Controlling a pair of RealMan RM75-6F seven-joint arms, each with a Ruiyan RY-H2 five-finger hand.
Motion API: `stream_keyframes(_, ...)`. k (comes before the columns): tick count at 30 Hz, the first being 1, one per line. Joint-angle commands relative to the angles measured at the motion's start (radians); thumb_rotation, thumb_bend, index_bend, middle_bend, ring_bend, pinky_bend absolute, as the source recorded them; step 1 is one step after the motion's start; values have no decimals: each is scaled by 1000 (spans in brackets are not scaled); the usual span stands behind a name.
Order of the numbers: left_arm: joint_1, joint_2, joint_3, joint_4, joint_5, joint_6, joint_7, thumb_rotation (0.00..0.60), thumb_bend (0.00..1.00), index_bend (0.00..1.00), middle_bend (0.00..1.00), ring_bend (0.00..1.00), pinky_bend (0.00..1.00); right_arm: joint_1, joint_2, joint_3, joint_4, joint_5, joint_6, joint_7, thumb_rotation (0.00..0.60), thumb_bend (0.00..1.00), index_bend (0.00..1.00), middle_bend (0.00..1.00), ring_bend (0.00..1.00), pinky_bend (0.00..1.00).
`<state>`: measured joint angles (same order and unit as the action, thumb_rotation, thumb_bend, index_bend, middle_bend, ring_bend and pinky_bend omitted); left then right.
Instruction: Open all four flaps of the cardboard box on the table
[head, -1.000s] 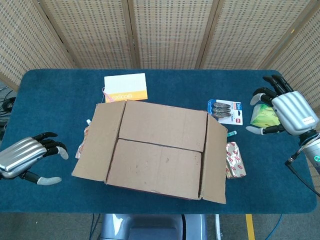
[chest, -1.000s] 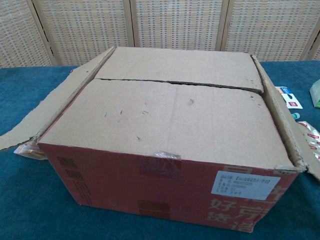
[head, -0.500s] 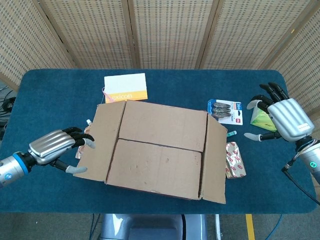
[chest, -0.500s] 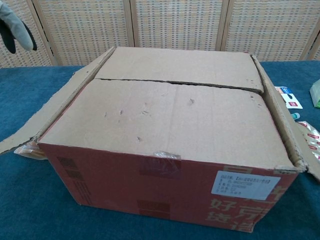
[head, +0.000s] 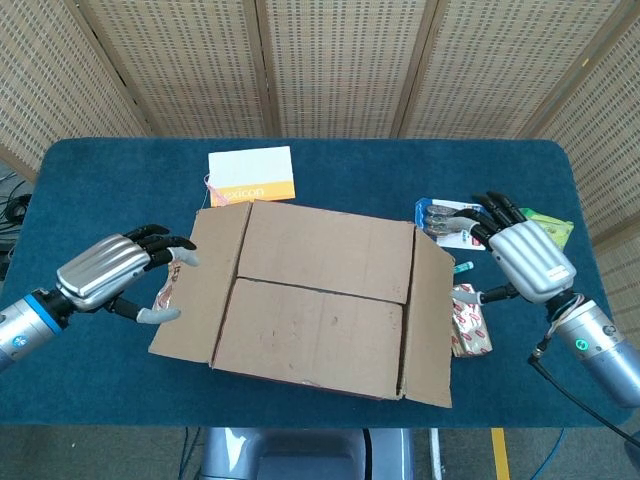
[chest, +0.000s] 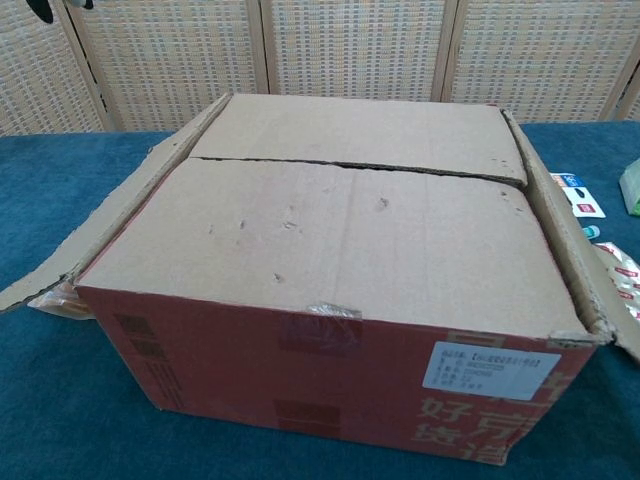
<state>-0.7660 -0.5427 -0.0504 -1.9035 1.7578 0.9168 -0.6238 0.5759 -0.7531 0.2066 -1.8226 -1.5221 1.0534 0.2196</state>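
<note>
Cardboard box (head: 322, 298) sits mid-table on the blue felt-like cloth of the table (head: 100, 170), its plain brown corrugated top dull and lightly scuffed; the front wall in the chest view is printed red with a white label at its upper right. The 2 long flaps (chest: 330, 245) lie flat and closed, meeting along a slightly ragged seam across the middle. The 2 short end flaps are folded outward — the left end flap (head: 193, 285) sticks out well above the cloth with a torn, wavy edge, the right end flap (head: 432, 320) hangs out likewise. Left hand (head: 110, 272), silver-shelled with black fingers, hovers just beside the left end flap, fingers spread apart and pale tips pointing at the cardboard, holding nothing; whether a fingertip touches the flap edge cannot be told. Right hand (head: 525, 258) hovers off the box's right side, fingers fanned wide, empty. Around the box: a white-and-orange card (head: 251, 175) behind it, a blister pack (head: 450, 222) at the right rear, a glossy red-patterned packet (head: 469, 320) beside the right flap, a green packet (head: 552, 226) partly behind the right hand. Perforated woven screens (head: 330, 60) back the scene.
</note>
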Motion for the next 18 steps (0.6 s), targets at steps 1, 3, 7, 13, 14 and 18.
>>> stream_keyframes(1, 51, -5, -18, -2, -45, 73, 40, 78, 0, 237, 191, 249, 114, 18, -34, 3, -14, 8, -14, -31, 389, 0, 147, 173, 18, 19)
stream_keyframes(3, 78, 3, -19, -4, -58, 108, 55, 78, 0, 237, 190, 249, 114, 28, -55, 6, -23, 17, -23, -40, 388, 0, 126, 162, 7, 18)
stream_keyframes(7, 123, 16, -21, -4, -80, 168, 62, 78, 0, 237, 189, 249, 114, 53, -95, 10, -35, 27, -45, -61, 389, 0, 86, 140, 0, 19)
stream_keyframes(13, 194, 22, -12, 6, -94, 244, 88, 80, 0, 236, 189, 249, 114, 93, -176, 9, -31, 55, -85, -142, 389, 0, 8, 89, 0, 19)
stream_keyframes(14, 202, 21, -10, 8, -92, 249, 94, 80, 0, 237, 189, 249, 114, 100, -193, 7, -26, 62, -91, -159, 389, 0, 3, 82, 0, 19)
stream_keyframes(18, 229, 17, -2, 14, -88, 266, 110, 81, 0, 237, 189, 249, 114, 119, -244, 8, -8, 91, -104, -209, 392, 0, 0, 50, 0, 19)
